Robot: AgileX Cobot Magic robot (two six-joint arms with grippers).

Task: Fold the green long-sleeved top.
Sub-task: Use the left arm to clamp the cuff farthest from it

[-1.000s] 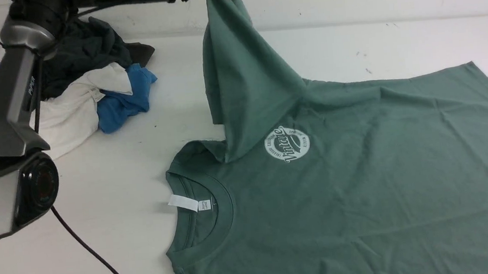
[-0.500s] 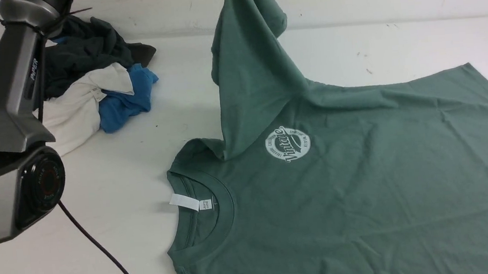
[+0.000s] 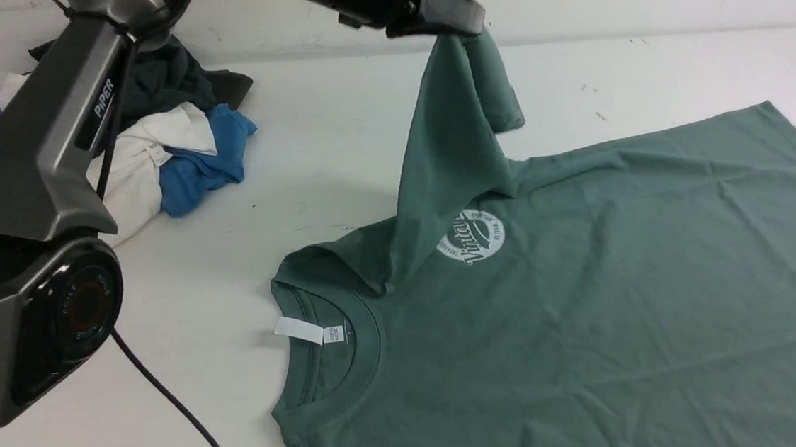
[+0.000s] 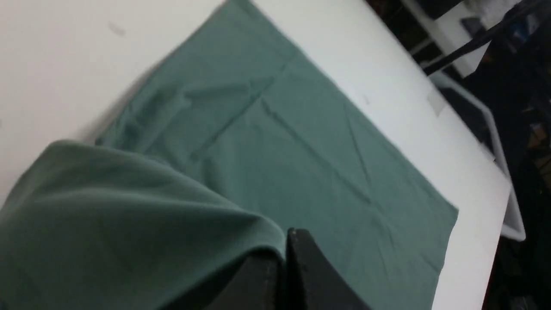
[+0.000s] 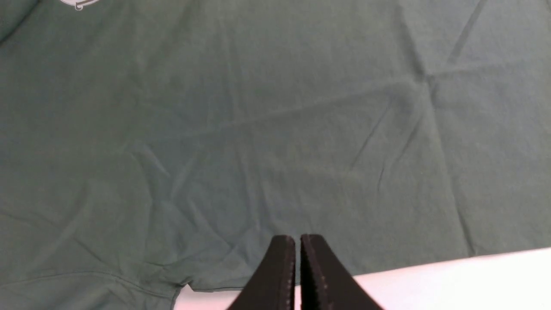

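Observation:
The green long-sleeved top [image 3: 588,294] lies flat on the white table, print side up, its neck tag [image 3: 307,330] toward the left. My left gripper [image 3: 468,27] is shut on the far sleeve [image 3: 454,127] and holds it up above the table, so the cloth drapes down over part of the round white print [image 3: 473,235]. In the left wrist view the jaws [image 4: 286,241] pinch the sleeve fabric [image 4: 129,224]. My right gripper [image 5: 298,241] hovers shut and empty over the top [image 5: 258,129], near its edge; the front view does not show it.
A heap of blue, white and black garments [image 3: 164,135] sits at the back left. My left arm [image 3: 34,209] and its black cable [image 3: 171,405] cross the left side. The table's edge [image 4: 473,172] runs just beyond the top's hem.
My left gripper has carried the sleeve to the right and lower, and it has come into the front view. The hanging cloth now covers part of the print. The top's body stays put.

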